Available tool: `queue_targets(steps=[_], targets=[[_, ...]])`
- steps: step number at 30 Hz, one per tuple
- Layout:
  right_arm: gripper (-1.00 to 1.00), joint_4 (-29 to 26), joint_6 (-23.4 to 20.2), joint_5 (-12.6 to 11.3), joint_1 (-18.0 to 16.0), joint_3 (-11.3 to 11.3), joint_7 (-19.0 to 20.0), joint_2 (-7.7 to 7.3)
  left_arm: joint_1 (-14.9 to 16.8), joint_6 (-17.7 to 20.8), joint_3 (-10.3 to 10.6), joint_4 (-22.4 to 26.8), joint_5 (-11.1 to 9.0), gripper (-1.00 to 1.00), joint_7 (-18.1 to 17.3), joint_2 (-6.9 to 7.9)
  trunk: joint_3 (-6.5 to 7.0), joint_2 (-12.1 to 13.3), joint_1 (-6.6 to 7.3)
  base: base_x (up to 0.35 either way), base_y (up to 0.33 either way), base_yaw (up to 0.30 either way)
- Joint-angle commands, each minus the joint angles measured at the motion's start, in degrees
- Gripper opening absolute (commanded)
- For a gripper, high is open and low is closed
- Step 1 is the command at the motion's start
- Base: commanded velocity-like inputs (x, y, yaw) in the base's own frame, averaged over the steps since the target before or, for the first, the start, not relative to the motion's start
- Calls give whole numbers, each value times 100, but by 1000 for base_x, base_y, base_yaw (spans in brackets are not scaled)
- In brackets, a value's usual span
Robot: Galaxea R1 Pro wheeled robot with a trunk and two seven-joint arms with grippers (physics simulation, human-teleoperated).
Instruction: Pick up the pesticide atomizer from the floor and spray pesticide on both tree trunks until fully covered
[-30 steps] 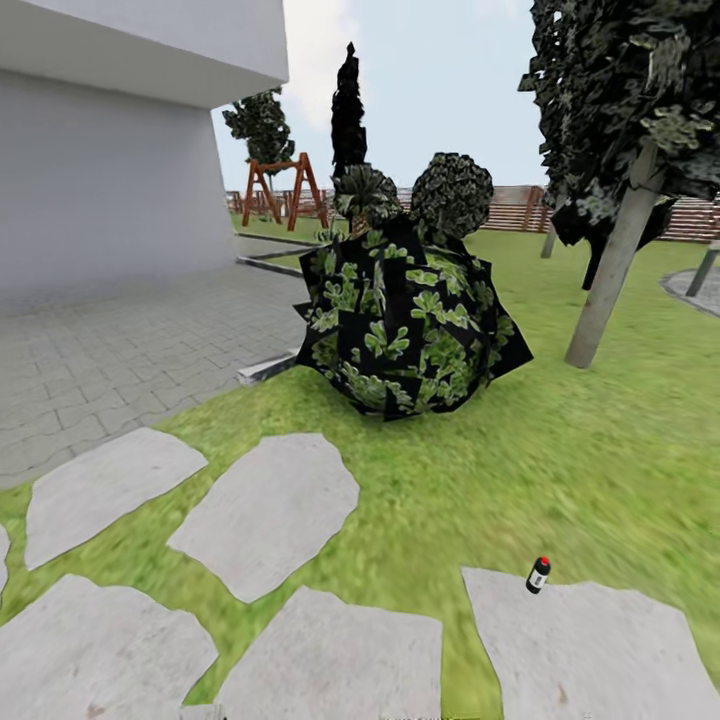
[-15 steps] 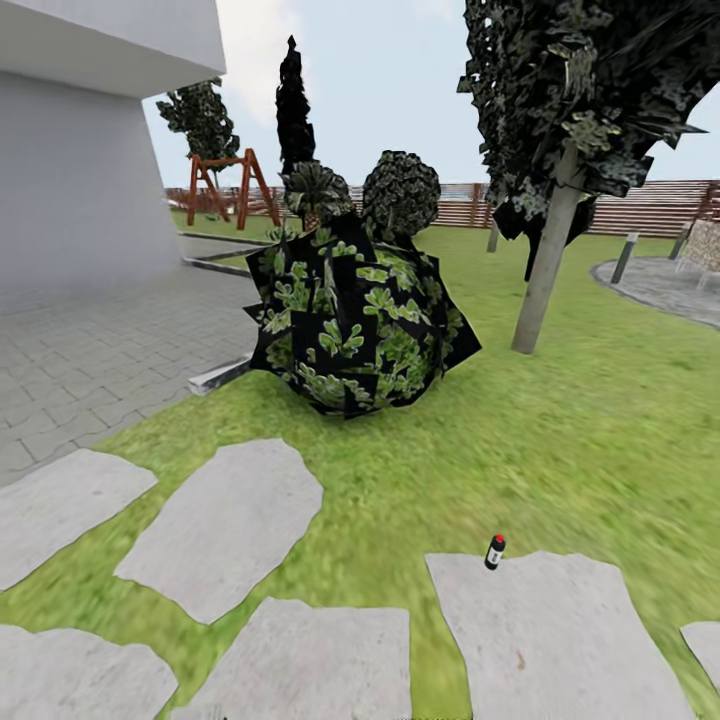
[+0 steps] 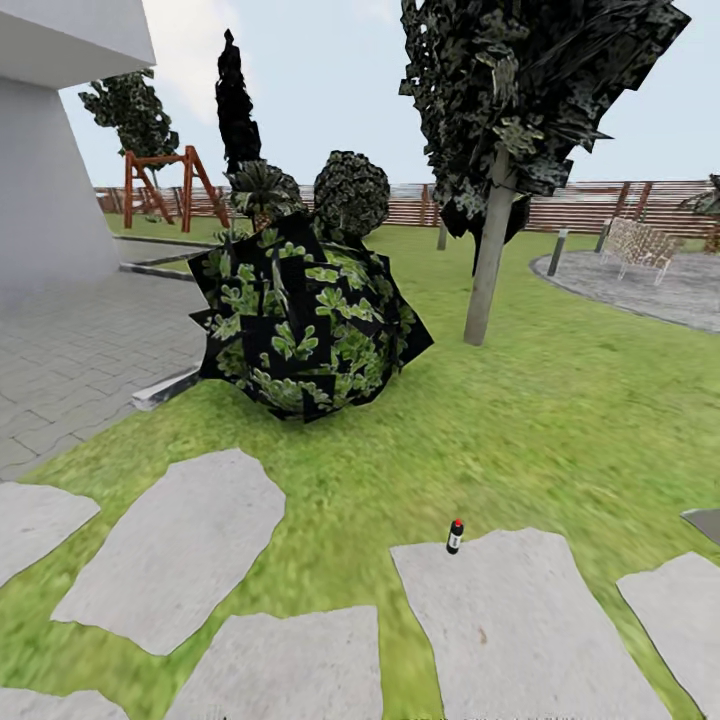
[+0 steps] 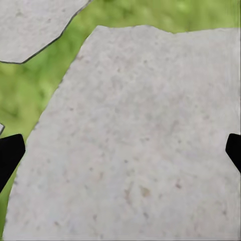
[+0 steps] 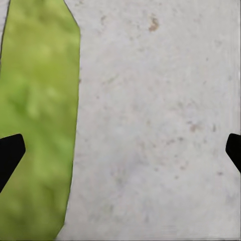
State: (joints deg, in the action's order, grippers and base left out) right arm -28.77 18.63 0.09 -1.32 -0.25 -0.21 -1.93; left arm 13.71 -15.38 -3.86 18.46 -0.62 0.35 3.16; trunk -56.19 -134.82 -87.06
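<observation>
Tiny black red-topped pesticide atomizer (image 3: 455, 536) upright at grey stone slab (image 3: 520, 630) edge, seemingly touching grass; left gripper (image 4: 120, 150) and right gripper (image 5: 120, 150) wide apart, empty.

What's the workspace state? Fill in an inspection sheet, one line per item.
Surface: grey paving slabs set in grass.
Job's things: pesticide atomizer upright at a slab's far edge; tree trunk beyond on the lawn; no spray seen.
Clutter: big leafy shrub.
Grippers: left gripper and right gripper open, empty, over slabs.
Cables: nothing seen.
Surroundings: wooden fence, swing frame, grey building.
</observation>
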Motion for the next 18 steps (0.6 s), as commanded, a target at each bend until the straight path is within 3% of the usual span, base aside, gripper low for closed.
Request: queue_targets(steps=[1,5,18], targets=[[100,1,0,0,0,0,1,0,0,0,0,0,0,100,0,0,0,0,0,62,61,-300],[100,3,1,0,0,2,0,0,0,0,0,0,0,100,0,0,0,0,0,115,150,-300],[100,3,0,0,0,8,-1,0,0,0,-1,0,0,100,0,0,0,0,0,168,271,-300]])
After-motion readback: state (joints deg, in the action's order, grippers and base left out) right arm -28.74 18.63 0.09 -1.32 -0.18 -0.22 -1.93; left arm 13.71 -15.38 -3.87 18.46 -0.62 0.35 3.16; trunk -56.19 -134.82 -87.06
